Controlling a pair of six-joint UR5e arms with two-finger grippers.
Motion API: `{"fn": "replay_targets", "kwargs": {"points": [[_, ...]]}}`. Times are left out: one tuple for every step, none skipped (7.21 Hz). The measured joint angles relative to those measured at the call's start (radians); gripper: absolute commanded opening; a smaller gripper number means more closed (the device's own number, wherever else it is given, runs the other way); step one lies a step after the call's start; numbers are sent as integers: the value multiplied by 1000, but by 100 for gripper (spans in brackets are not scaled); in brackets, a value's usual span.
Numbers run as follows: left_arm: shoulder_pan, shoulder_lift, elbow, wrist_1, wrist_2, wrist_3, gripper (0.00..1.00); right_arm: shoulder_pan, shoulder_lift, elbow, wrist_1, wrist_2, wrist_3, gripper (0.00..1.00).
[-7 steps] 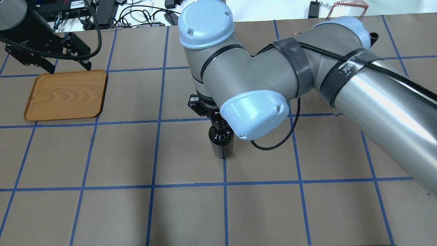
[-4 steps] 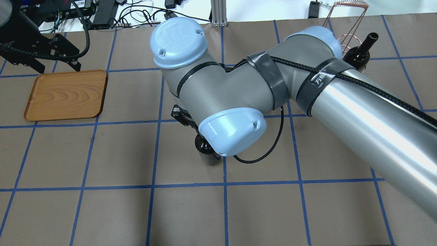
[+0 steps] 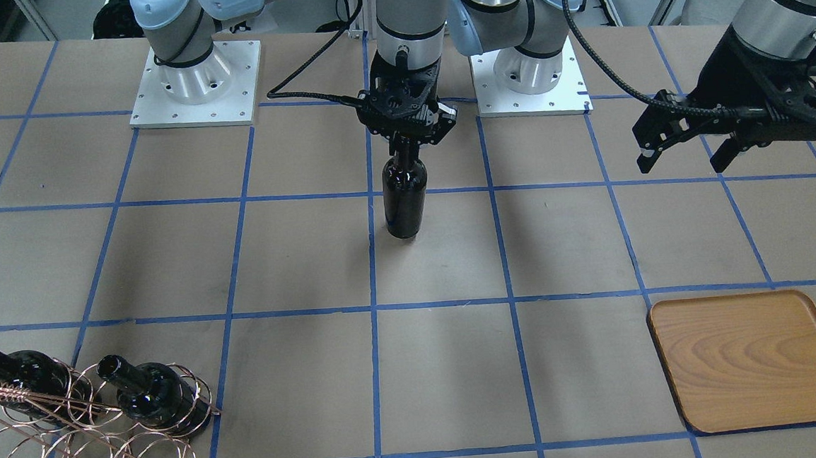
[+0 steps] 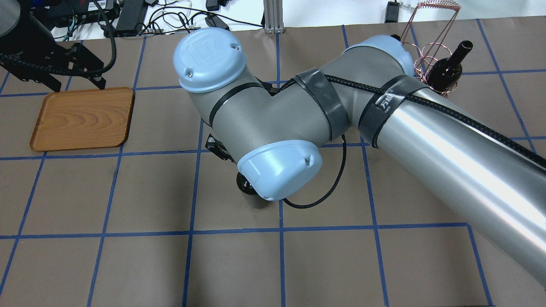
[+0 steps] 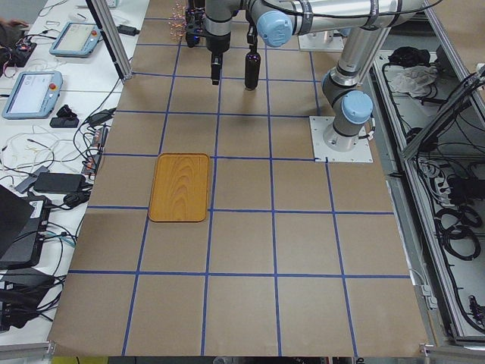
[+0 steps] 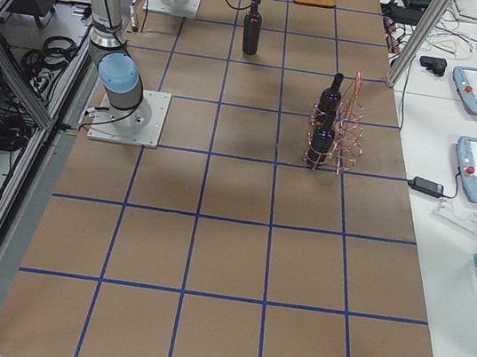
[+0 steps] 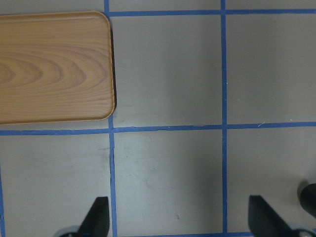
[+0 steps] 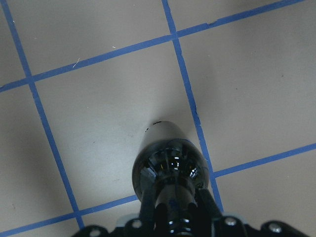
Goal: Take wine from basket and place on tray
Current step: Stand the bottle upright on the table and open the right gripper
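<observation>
At the lower left of the front-facing view, the basket (image 3: 88,447) is seen on the taped table (image 3: 452,375), with one dark bottle (image 3: 150,399) and a second bottle (image 3: 24,373) lying in its loops. At the lower right, well apart from it, the tray (image 3: 752,360) lies flat. At the centre of the frame, the wine (image 3: 405,201) is held upright by its neck, the right gripper (image 3: 407,146) being clamped on it from above. Whether its base touches the table cannot be told. At the upper right, the left gripper (image 3: 682,162) is held above the table with its fingers apart.
</observation>
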Motion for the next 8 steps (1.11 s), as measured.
{"fn": "replay_targets", "kwargs": {"points": [[0,0,0,-1,0,-1,100,0,3,0,-6,0,1,82],[-1,1,-1,-3,1,-1,100,2,5,0,-11,0,0,86],[-2,3,-2,-7,3,-2,100,2,5,0,-12,-1,-2,90],[-3,6,-3,-10,7,-2,100,2,0,-3,-14,-2,-8,93],[-4,7,-5,-8,14,-3,100,-2,-12,-13,-17,-6,-34,99],[-4,3,-8,-3,16,-3,100,-14,-29,-24,-18,-12,-90,100],[-6,0,-10,-2,13,-3,100,-40,-50,-29,-13,-17,-164,100],[-19,1,-10,-5,11,-6,100,-92,-79,-32,5,-15,-249,100]]}}
